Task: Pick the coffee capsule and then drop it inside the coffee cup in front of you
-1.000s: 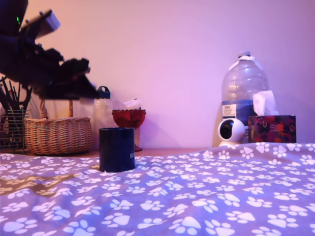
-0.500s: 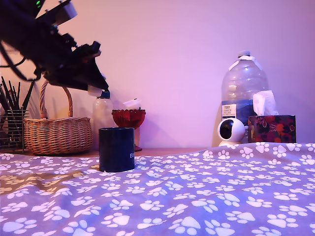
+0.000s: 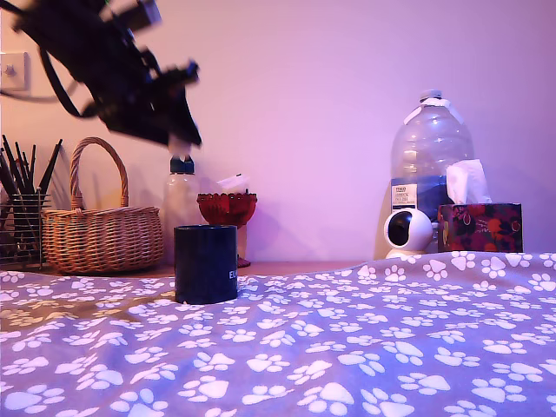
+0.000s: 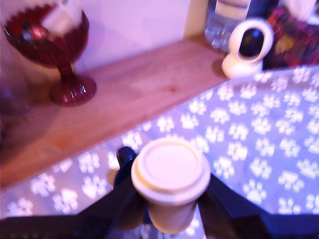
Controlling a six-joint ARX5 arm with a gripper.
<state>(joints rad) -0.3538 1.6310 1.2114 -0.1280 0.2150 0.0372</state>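
The coffee capsule (image 4: pixel 171 185) sits clamped between the closed jaws of the gripper (image 3: pixel 180 143), high in the exterior view's upper left. The coffee cup (image 3: pixel 206 263) stands below, seemingly slightly right. Centre the capsule over the cup's mouth, lower toward it, then release.

The gripper (image 4: pixel 169 209) clamps the capsule (image 4: pixel 170 172) above the paw-print cloth (image 4: pixel 259 144); a red goblet (image 4: pixel 52 45) stands on wood.
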